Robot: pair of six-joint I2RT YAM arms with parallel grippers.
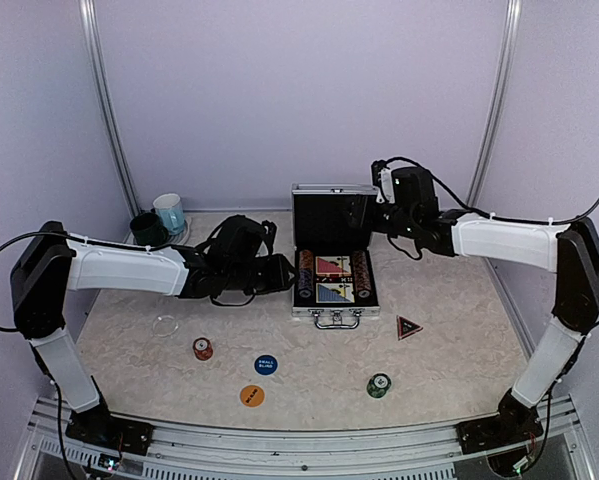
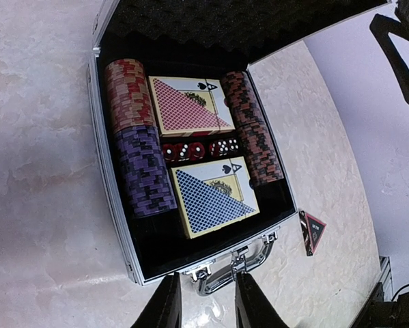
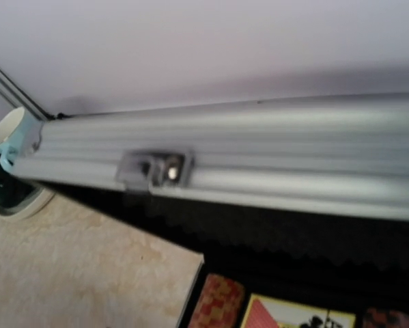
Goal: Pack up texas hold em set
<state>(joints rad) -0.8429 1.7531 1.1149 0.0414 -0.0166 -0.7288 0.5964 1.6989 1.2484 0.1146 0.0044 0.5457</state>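
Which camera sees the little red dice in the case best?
The left wrist view: the dice sit close and sharp between the red deck and blue deck. The top view makes them too small to see. The right wrist view shows the lid but no dice.

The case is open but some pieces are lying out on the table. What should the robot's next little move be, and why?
Probably the left gripper, hovering empty by the case, should swing toward the red chips on its side. Those, the green chips, blue button, orange button and triangle marker lie outside the case, while the right gripper is up at the lid.
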